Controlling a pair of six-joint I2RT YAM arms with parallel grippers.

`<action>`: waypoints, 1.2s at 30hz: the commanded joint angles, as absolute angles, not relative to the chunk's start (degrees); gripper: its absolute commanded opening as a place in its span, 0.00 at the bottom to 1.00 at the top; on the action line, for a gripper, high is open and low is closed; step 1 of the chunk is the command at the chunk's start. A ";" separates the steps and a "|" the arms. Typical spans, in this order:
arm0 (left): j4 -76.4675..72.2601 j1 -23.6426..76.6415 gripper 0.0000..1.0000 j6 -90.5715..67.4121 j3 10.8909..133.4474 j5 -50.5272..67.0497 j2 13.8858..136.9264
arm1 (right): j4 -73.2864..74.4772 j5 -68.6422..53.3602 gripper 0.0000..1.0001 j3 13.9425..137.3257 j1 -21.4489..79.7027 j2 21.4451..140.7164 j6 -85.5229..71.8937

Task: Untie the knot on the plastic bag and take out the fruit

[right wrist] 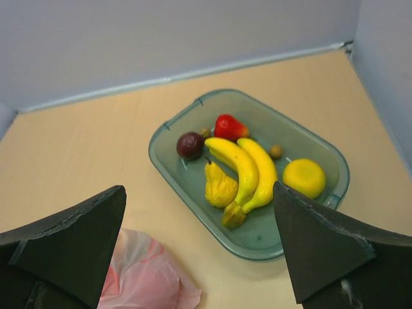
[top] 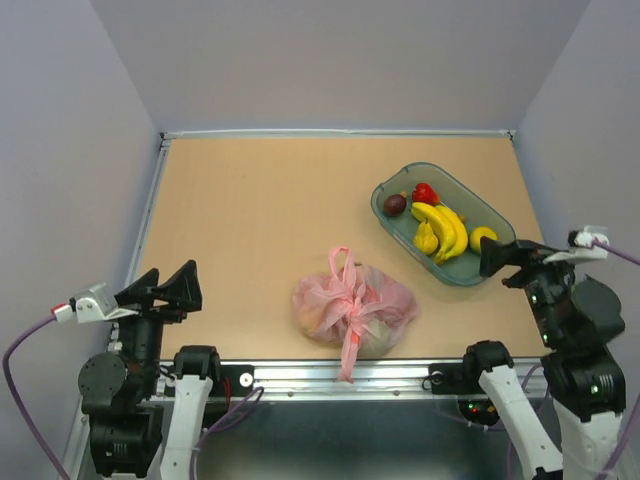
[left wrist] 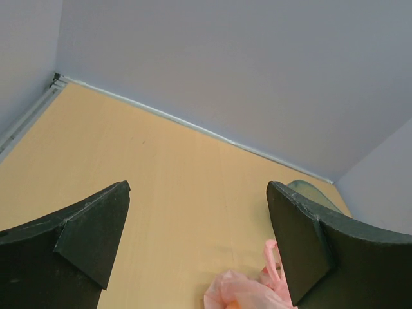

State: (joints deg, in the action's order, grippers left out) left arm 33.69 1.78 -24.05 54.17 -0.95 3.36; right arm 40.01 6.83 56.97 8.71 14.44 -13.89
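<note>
**Top view.** The plastic bag [top: 372,312] is seen lying on the table [top: 250,220], close to the near edge and roughly midway between the two arms. It is closed by the knot [top: 349,303]. The knot's long axis runs near-to-far: one handle loop is raised toward the far side, and a long pink tail is draped over the table's near edge. The fruit [top: 314,314] is made out only as dim greenish and reddish shapes through the film. The left gripper [top: 172,290] is held wide open and empty, well to the left of the bag. The right gripper [top: 508,262], equally wide and empty, is held well to its right, just beside the grey tray [top: 385,200]. The right arm is judged marginally nearer the knot, though not by much.

**Left wrist view.** The left gripper [left wrist: 196,193] is shown fully spread, with nothing between its fingers. Only a pink edge of the plastic bag [left wrist: 241,293] is caught at the bottom of the view, to the right of centre. The knot itself cannot be told here.

**Right wrist view.** The right gripper [right wrist: 198,190] is likewise spread and empty, and is aimed at the grey tray [right wrist: 168,168] with its bananas [right wrist: 248,170] rather than at the bag. The plastic bag [right wrist: 145,273] is seen low and to the left — so a swing leftward and back toward the near edge is judged necessary before the tails can be pinched.
</note>
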 commanded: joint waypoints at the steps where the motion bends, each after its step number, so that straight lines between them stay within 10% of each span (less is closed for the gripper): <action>1: 36.03 1.58 0.98 -24.96 55.37 2.81 8.25 | 40.95 1.42 1.00 60.64 9.14 25.03 -11.16; 19: 26.20 1.67 0.98 -30.23 43.61 31.80 28.90 | 44.39 -23.10 1.00 60.91 10.37 58.52 -12.92; 36: 15.03 25.13 0.99 -35.94 38.15 12.40 42.71 | 28.31 -10.56 0.99 55.38 42.97 76.46 -30.66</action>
State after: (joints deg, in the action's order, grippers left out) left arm 19.44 23.27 -33.71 39.53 17.58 42.63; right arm 36.16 -15.27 58.02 40.23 75.07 -22.94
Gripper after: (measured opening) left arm 0.986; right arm 0.998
